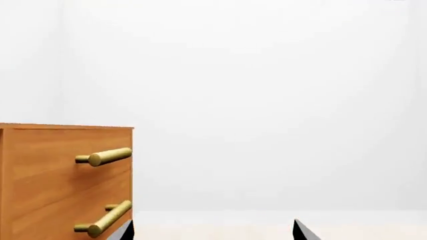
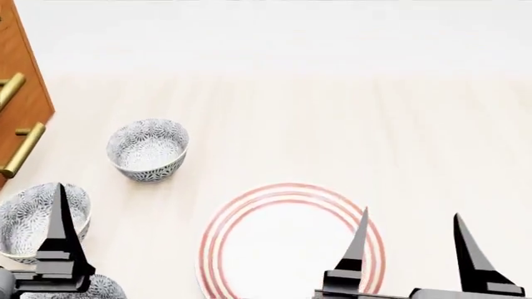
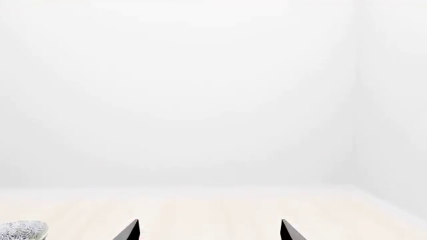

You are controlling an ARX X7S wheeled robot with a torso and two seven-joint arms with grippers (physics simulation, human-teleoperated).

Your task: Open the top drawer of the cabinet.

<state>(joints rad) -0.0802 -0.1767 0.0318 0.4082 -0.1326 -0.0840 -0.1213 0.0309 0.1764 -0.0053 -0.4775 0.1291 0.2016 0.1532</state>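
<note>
The cabinet [image 1: 27, 210] is an orange-brown wooden chest in the left wrist view. Its top drawer [image 1: 53, 150] sits just under the top edge, front flush, with a brass bar handle [image 1: 107, 156]. A lower drawer's handle [image 1: 107, 220] shows beneath it. My left gripper [image 1: 213, 231] is open and empty, some way from the cabinet, with one fingertip [image 1: 125, 230] lined up below the lower handle. In the head view the cabinet [image 2: 25, 75] stands at the far left. My right gripper [image 2: 412, 246] hangs open at the plate's right edge, holding nothing.
A red-ringed white plate [image 2: 291, 249] lies mostly to the left of the right gripper. A patterned bowl [image 2: 148, 149] stands in front of the cabinet. Another bowl [image 2: 25, 221] sits beside my left finger [image 2: 60, 230], and a third [image 2: 96, 289] is at the bottom edge. The table [image 2: 332, 124] is pale wood.
</note>
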